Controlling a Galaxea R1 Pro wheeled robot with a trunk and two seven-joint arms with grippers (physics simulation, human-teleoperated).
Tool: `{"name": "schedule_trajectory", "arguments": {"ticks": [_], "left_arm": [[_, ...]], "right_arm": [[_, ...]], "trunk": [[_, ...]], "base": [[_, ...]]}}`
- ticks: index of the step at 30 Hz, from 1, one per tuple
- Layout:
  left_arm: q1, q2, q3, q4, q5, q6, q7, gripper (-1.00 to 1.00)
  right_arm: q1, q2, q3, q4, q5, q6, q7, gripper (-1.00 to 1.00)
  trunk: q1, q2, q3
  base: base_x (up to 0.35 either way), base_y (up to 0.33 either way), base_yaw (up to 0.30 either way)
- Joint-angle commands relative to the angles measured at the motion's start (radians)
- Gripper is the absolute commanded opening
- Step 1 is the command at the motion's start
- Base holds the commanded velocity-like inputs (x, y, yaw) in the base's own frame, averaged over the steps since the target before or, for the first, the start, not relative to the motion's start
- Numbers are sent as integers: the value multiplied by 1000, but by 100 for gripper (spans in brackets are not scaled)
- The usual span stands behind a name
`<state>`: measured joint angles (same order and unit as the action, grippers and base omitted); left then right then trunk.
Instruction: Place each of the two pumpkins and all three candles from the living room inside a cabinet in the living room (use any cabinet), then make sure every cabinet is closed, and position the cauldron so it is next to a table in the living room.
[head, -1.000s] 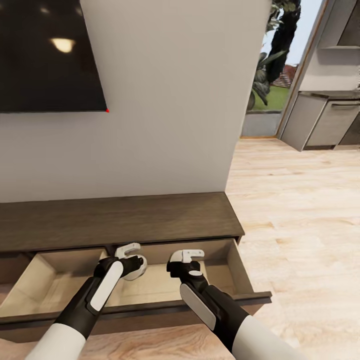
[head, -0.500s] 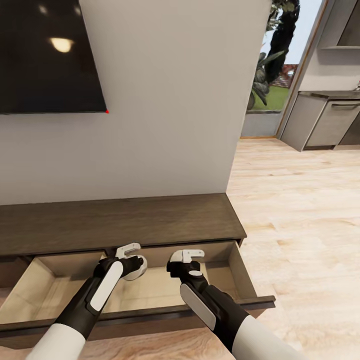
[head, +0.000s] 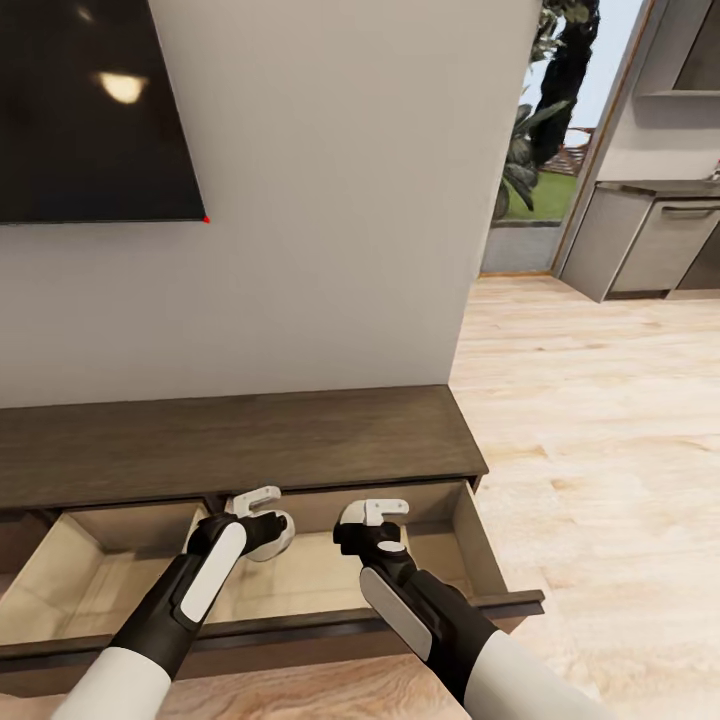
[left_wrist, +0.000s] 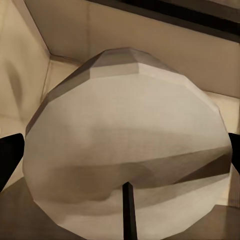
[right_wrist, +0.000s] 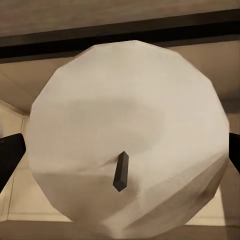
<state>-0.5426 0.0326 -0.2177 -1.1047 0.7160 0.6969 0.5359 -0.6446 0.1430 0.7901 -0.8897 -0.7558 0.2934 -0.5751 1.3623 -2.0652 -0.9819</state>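
The dark-brown cabinet runs along the wall with two drawers pulled out, showing pale wood insides. My left gripper hangs over the left part of the right-hand drawer, shut on an off-white candle whose dark wick points at the camera. A bit of that candle peeks out beside the fingers in the head view. My right gripper is over the same drawer's middle, shut on a second off-white candle. Pumpkins, cauldron and table are out of view.
A black TV hangs on the white wall above the cabinet. The left drawer also stands open. Light wood floor stretches to the right toward grey kitchen units and a glass door.
The whole picture has shifted slightly, so the camera moved. Both grippers stay over the open drawer with their candles held.
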Motion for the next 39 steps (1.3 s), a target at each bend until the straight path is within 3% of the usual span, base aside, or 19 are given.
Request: {"name": "schedule_trajectory", "arguments": {"ticks": [1,7,13,17,33,39], "left_arm": [[-1,1,-3,-1,11,2,9,-100],[-6,1,-2,14,14,14,10,-100],[-50,0,-2,124,14,15,8,-100],[-59,-1,-2,152,13,15,7,-100],[-62,0,-3,160,10,13,6,-100],[-62,-1,-3,160,11,13,6,-100]], "right_arm": [[-1,0,3,-2,-3,3,-9,-100],[-1,0,5,-3,-2,1,-11,-100],[-1,0,39,-2,-3,1,-11,-100],[-1,1,46,-2,-3,0,-11,-100],[-1,-1,76,-3,-1,0,-11,-100],[-1,-2,78,-3,-2,-33,-11,-100]], "trunk": [[4,-8,-4],[27,-50,-23],[50,-92,-42],[65,-120,-54],[126,-232,-104],[126,-232,-104]], "base": [[0,0,0],[0,0,0],[0,0,0],[0,0,0],[0,0,0],[0,0,0]]}}
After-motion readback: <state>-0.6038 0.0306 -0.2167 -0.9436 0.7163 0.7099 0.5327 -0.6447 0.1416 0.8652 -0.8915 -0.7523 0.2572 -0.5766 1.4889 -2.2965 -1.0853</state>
